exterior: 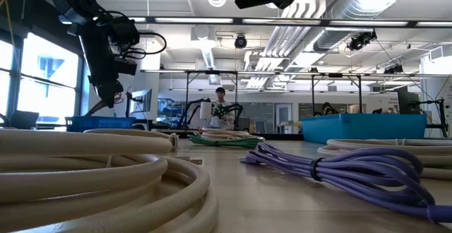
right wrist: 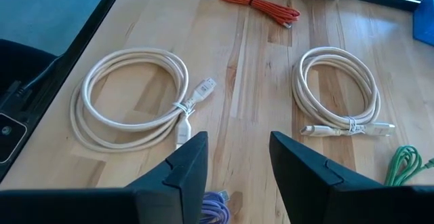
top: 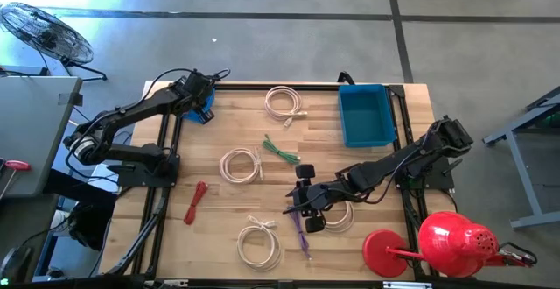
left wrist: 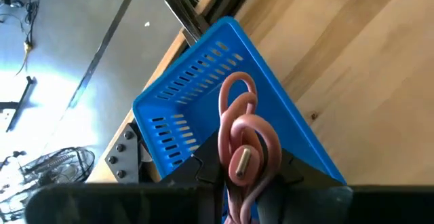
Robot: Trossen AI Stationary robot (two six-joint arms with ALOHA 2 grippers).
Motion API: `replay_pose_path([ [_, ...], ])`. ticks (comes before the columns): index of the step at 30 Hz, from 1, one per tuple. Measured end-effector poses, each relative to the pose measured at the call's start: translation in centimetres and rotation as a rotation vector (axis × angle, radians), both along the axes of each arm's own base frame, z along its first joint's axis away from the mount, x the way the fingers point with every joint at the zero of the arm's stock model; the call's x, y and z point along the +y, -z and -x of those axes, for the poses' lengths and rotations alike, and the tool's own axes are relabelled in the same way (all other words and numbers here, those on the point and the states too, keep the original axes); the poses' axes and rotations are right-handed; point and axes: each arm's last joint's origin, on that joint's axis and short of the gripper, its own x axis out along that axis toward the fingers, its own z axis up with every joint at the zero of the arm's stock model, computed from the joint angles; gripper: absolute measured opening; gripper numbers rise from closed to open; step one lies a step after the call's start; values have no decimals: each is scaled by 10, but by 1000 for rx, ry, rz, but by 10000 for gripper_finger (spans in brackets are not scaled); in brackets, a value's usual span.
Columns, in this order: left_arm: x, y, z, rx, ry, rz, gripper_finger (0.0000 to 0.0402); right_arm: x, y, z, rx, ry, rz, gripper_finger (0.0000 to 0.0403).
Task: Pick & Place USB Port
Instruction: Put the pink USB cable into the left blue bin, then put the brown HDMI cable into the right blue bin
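Observation:
My left gripper [left wrist: 241,180] is at the table's far left corner [top: 199,98], shut on a coiled pink USB cable [left wrist: 237,125] above a small blue slotted basket [left wrist: 196,95]. My right gripper [right wrist: 237,159] hovers open over the middle of the table [top: 297,203]. Below it lies a bundled purple cable [top: 302,235], whose end shows between the fingers [right wrist: 217,207]; the fingers do not touch it. The low view shows the purple cable [exterior: 339,169] flat on the wood. My left gripper pinches the pink cable's coil between its two fingers, close to the metal USB plug [left wrist: 241,164]. The coil's loops [left wrist: 237,95] stick out past the fingertips, lifted clear over the blue basket. The gripper body hides the rest of the cable.
Three white cable coils [top: 284,102], [top: 241,165], [top: 260,243] lie on the table, with a fourth partly under the right arm. There are also a green cable [top: 282,150], a red cable [top: 196,201], a blue bin [top: 365,114] at the far right and a red desk lamp [top: 451,243].

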Motion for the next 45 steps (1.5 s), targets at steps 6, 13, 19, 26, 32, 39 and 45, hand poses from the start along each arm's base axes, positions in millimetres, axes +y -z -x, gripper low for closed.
replay_pose_path([
  [6, 1, -1, -1, -5, 6, -16, 85, 0, 0, 0, 0, 0, 0, 150],
  [13, 2, -1, -1, -4, -2, -31, 177, 0, 0, 0, 5, 0, -10, 151],
  [19, 3, -2, -1, -8, -7, -41, 243, 0, 1, 1, 12, 1, -9, 150],
  [26, 2, -1, -2, -12, 8, -27, 261, 0, 1, 1, 18, 11, -18, 150],
  [32, -9, 2, -5, -96, 326, 177, 261, 0, 2, 1, 27, 11, -15, 150],
  [39, -38, 6, -17, -386, 601, 556, 261, 0, 2, 2, 30, 13, -11, 150],
  [45, -61, 7, -37, -316, 530, 566, 261, -1, 2, 1, 24, 23, -13, 151],
])
